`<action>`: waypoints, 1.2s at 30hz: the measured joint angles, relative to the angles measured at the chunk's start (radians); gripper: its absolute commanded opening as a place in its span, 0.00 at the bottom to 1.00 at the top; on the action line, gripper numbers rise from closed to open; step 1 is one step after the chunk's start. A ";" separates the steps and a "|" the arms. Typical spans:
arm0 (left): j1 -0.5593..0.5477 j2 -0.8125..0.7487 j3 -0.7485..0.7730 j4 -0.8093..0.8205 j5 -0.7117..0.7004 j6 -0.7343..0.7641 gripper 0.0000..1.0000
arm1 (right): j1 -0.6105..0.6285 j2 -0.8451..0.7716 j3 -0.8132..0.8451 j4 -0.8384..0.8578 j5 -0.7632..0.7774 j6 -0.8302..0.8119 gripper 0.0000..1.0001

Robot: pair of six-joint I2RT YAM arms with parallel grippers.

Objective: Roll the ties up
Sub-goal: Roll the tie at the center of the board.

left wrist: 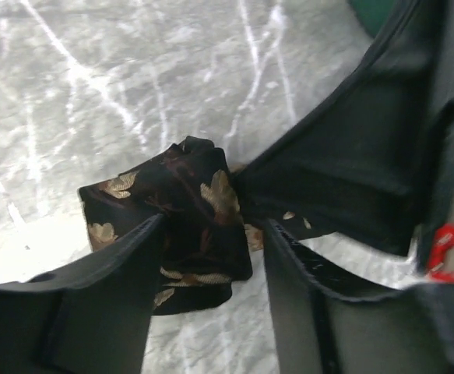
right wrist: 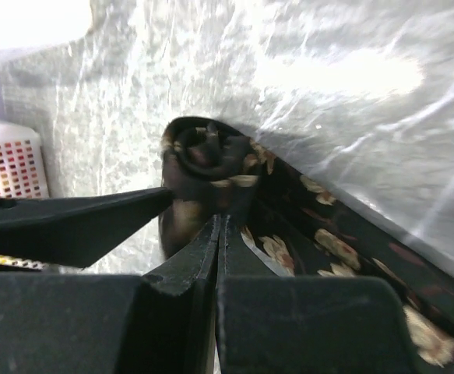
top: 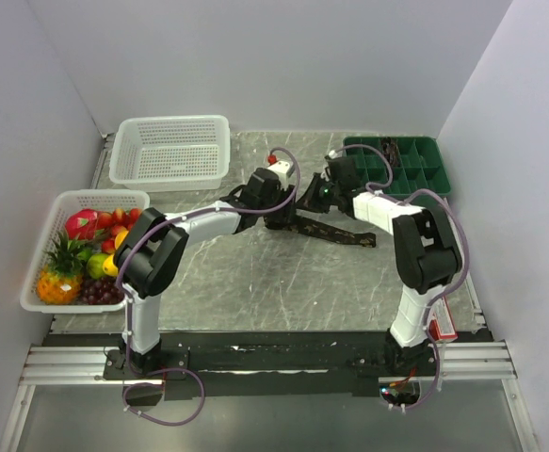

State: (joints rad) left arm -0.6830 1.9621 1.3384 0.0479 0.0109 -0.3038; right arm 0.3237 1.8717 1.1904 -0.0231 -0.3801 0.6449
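One dark tie [top: 342, 232] with tan leaf marks lies on the marble table [top: 255, 282], its left end wound into a small roll [left wrist: 188, 206]. My left gripper [left wrist: 215, 226] is open, and its fingers stand on either side of the roll, the left finger against the fabric. My right gripper [right wrist: 220, 220] is shut, its closed tips pushed up to the roll [right wrist: 203, 152] where the flat strip [right wrist: 343, 249] leaves it. In the top view both grippers meet mid-table, left gripper [top: 282, 215] and right gripper [top: 314, 200]. Another dark tie appears to lie in the green tray.
An empty white basket [top: 170, 151] stands at the back left. A basket of toy fruit [top: 86, 250] sits at the left edge. A green compartment tray [top: 401, 165] is at the back right, close behind the right arm.
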 measured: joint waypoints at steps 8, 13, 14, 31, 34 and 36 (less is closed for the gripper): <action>0.002 -0.002 -0.051 0.055 0.101 -0.020 0.64 | -0.033 -0.041 -0.019 0.004 0.001 -0.015 0.00; 0.007 -0.002 -0.059 0.080 0.149 -0.032 0.63 | -0.034 -0.022 -0.019 0.022 -0.042 -0.015 0.00; 0.008 -0.002 -0.059 0.085 0.157 -0.032 0.63 | -0.034 -0.015 -0.019 0.024 -0.053 -0.016 0.00; 0.040 -0.002 -0.062 0.105 0.184 -0.071 0.70 | -0.028 0.124 0.053 -0.071 -0.077 -0.077 0.00; 0.089 -0.010 -0.076 0.090 0.184 -0.109 0.71 | -0.026 0.124 0.053 -0.071 -0.074 -0.085 0.00; 0.132 -0.010 -0.074 0.069 0.183 -0.130 0.71 | -0.024 0.124 0.053 -0.071 -0.072 -0.088 0.00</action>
State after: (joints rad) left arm -0.5507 1.9518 1.2644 0.1169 0.1944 -0.4343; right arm 0.2993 1.9961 1.2430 -0.0937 -0.4519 0.5571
